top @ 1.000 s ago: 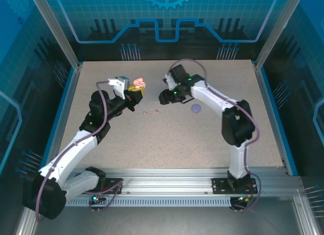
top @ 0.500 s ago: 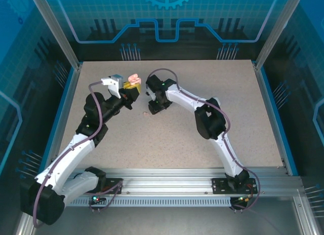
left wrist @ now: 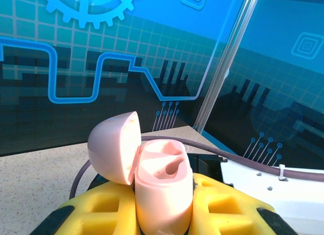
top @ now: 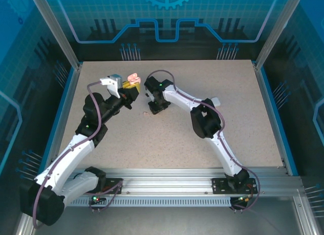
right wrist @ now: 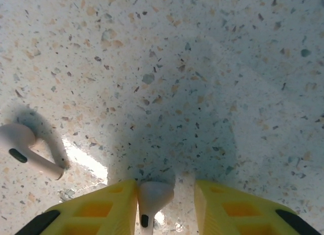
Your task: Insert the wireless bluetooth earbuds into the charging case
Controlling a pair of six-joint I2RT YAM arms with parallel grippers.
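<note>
Wireless bluetooth earbuds: one pale earbud [right wrist: 153, 198] sits between your right gripper's [right wrist: 166, 190] yellow pads [right wrist: 101, 214]. It touches one pad, with a gap to the other, so the jaws are partway open and not clamped. A second earbud [right wrist: 28, 150] lies apart on the speckled tabletop [right wrist: 202, 68]. Your left gripper [left wrist: 163, 207] is clamped on the pink charging case [left wrist: 161, 174], its lid [left wrist: 114, 146] swung open. Blue circuit-patterned panels [left wrist: 101, 52] wall the cell.

The right end effector [right wrist: 165, 207] swung left to straddle an earbud [right wrist: 153, 197].

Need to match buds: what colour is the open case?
The case is pale pink, clearest in the left wrist view.
</note>
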